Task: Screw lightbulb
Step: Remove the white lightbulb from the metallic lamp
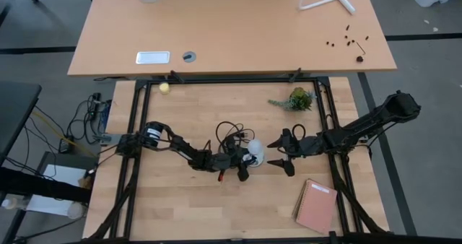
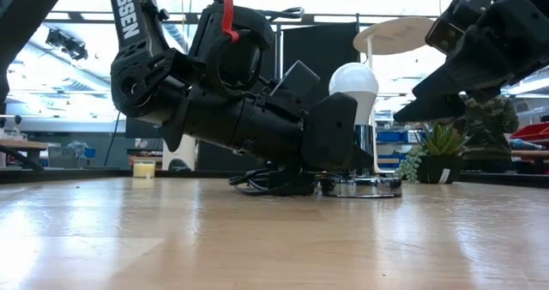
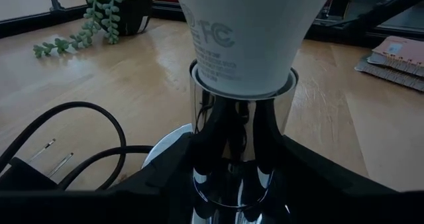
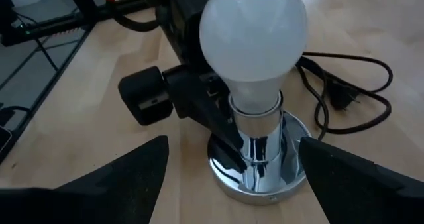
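Lightbulb (image 4: pixel 255 35) stood upright in chrome socket (image 4: pixel 260 151) at table centre, screw base hidden inside the sleeve. Left gripper (image 4: pixel 225 128) clamped around socket stem, fingertips cut off behind it. Right gripper (image 1: pixel 278 156) hung just beside the bulb, fingers spread wide, holding nothing. Black cord (image 4: pixel 344 85) partly out of frame.

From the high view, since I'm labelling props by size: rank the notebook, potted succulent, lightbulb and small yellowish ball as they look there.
Largest to smallest:
1. Notebook
2. Potted succulent
3. Lightbulb, though it is partly hidden by the arms, so its place against the succulent is unsure
4. Small yellowish ball
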`<state>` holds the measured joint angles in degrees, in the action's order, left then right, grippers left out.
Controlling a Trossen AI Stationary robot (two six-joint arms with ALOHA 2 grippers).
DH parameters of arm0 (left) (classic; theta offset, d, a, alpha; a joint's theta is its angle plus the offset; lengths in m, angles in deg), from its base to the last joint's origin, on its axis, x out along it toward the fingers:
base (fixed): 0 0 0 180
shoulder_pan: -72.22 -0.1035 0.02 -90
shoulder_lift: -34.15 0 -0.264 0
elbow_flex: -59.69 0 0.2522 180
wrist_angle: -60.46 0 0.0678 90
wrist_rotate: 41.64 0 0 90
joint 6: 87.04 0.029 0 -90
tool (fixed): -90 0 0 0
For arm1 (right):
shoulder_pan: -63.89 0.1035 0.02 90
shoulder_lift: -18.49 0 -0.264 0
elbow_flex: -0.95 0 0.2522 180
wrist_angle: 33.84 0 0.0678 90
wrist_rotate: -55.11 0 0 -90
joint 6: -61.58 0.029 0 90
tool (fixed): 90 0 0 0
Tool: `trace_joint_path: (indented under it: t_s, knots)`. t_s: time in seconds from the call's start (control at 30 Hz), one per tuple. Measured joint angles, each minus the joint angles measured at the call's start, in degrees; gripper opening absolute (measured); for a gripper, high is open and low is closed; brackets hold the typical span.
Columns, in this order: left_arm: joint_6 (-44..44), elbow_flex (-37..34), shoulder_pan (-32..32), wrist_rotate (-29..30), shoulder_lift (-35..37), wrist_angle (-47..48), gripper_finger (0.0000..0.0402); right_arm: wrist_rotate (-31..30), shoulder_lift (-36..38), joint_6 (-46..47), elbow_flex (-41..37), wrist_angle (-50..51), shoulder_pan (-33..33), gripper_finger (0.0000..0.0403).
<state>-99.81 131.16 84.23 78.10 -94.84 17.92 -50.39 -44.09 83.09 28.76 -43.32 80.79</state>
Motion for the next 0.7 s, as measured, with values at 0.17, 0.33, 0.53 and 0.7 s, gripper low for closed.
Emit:
trace_joint_path:
  t_s: [0.17, 0.33, 0.53, 0.7]
  knots:
    - [0.00, -0.02, 0.00, 0.00, -0.04, -0.02, 0.0198, 0.70, 0.00, 0.45, -0.02, -0.74, 0.00, 0.0348]
    - [0.07, -0.02, 0.00, 0.00, -0.07, -0.04, 0.0198, 1.63, 0.00, 0.89, -0.02, -1.97, 0.01, 0.0348]
    - [0.04, -0.07, 0.02, 0.00, -0.09, -0.07, 0.0198, 1.63, 0.00, 1.77, 0.00, -2.53, 0.19, 0.0347]
    - [0.04, -0.07, 0.02, -0.01, -0.13, -0.04, 0.0207, 1.22, -0.01, 1.05, -0.07, -0.10, 0.39, 0.0347]
